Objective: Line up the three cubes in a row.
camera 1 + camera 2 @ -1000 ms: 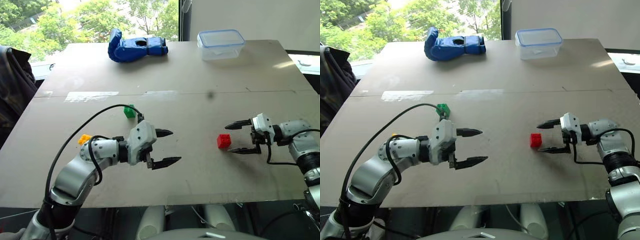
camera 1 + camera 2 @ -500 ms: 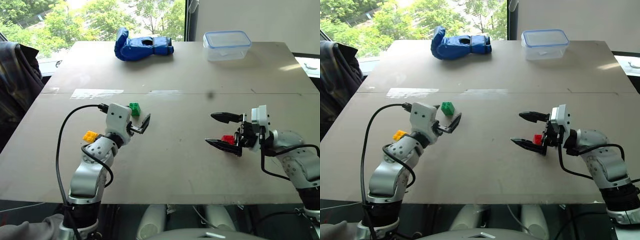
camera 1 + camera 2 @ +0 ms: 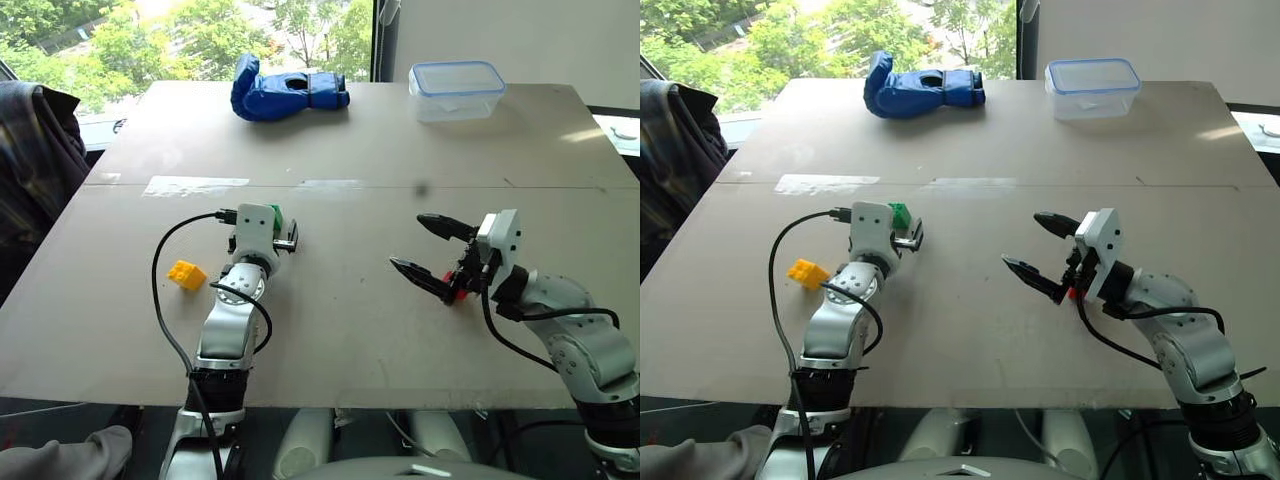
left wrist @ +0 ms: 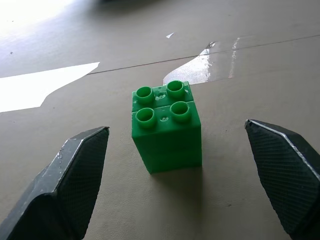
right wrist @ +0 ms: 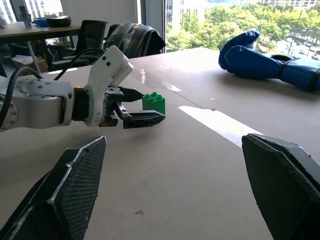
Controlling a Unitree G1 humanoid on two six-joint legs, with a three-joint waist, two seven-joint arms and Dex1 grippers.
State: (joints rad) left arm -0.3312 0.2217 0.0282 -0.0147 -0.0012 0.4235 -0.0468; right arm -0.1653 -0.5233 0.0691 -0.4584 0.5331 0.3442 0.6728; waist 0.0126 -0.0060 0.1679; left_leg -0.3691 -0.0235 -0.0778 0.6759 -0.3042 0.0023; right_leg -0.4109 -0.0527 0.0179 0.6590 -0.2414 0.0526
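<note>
The green cube stands on the table, in the gap ahead of my left gripper's wide-open fingers, touching neither. That gripper points level and away from me. The yellow cube lies to the left of the left forearm. My right gripper is open and empty, raised above the table and pointing left. The red cube peeks out from under it, partly hidden by the lower finger. The right wrist view looks across at the left gripper and the green cube.
A blue glove and a clear lidded box sit at the table's far edge. A strip of tape runs along the table seam. A jacket hangs off the left side. Bare tabletop lies between the two arms.
My left gripper swung from pointing right to pointing forward at the green cube. My right gripper rose and moved left, so the red cube is now under it. The cubes kept still.
</note>
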